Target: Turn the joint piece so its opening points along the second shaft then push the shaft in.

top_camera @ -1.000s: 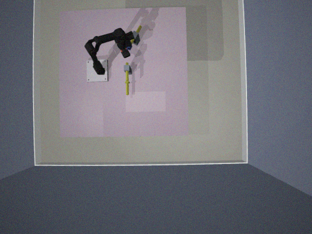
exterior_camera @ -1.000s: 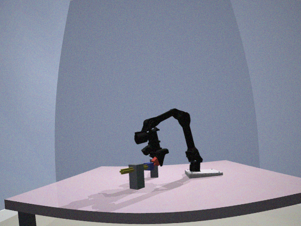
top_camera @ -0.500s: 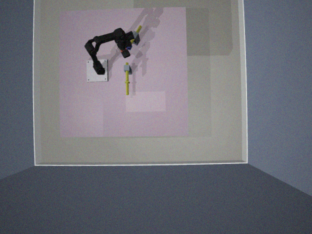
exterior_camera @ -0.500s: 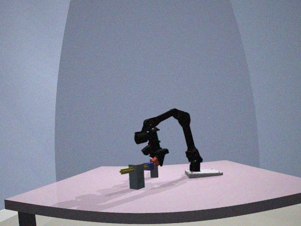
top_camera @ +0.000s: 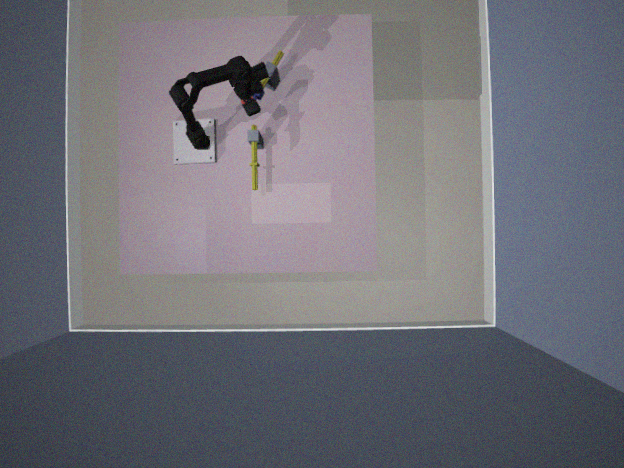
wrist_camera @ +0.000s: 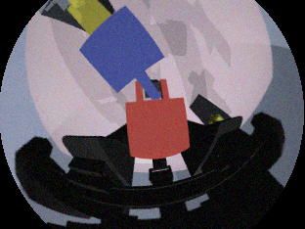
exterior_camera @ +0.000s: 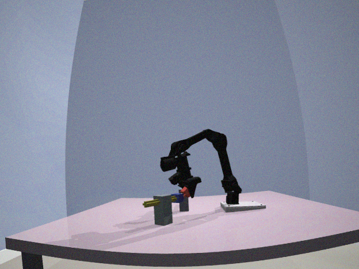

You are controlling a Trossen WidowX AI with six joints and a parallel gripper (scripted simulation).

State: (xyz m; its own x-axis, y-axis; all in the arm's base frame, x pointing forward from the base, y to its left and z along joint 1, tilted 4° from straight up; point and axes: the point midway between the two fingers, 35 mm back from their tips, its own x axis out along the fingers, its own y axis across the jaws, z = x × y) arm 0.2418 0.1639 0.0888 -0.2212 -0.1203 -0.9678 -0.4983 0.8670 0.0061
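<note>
A yellow shaft (top_camera: pixel 278 57) (exterior_camera: pixel 150 203) (wrist_camera: pixel 90 17) passes through a grey block (top_camera: pixel 272 75) (exterior_camera: pixel 163 210). On its end is a blue hinge part (top_camera: pixel 257 95) (exterior_camera: pixel 177 198) (wrist_camera: pixel 121 49), linked to the red square joint piece (top_camera: pixel 243 102) (exterior_camera: pixel 184 192) (wrist_camera: pixel 157 127). My gripper (exterior_camera: pixel 187 191) (wrist_camera: pixel 152 118) is shut on the red piece, with a finger on each side. The red piece is turned at an angle to the blue part; its opening is in view. The second yellow shaft (top_camera: pixel 254 176) lies in the second grey block (top_camera: pixel 253 135) (exterior_camera: pixel 184 206), its near end short of the red piece.
The white base plate (top_camera: pixel 194 153) (exterior_camera: pixel 246 205) of the arm is beside the second block. The second shaft carries a small crosspiece (top_camera: pixel 254 164). The pink table top (top_camera: pixel 312 251) (exterior_camera: pixel 232 228) bears shadows of the arm and blocks.
</note>
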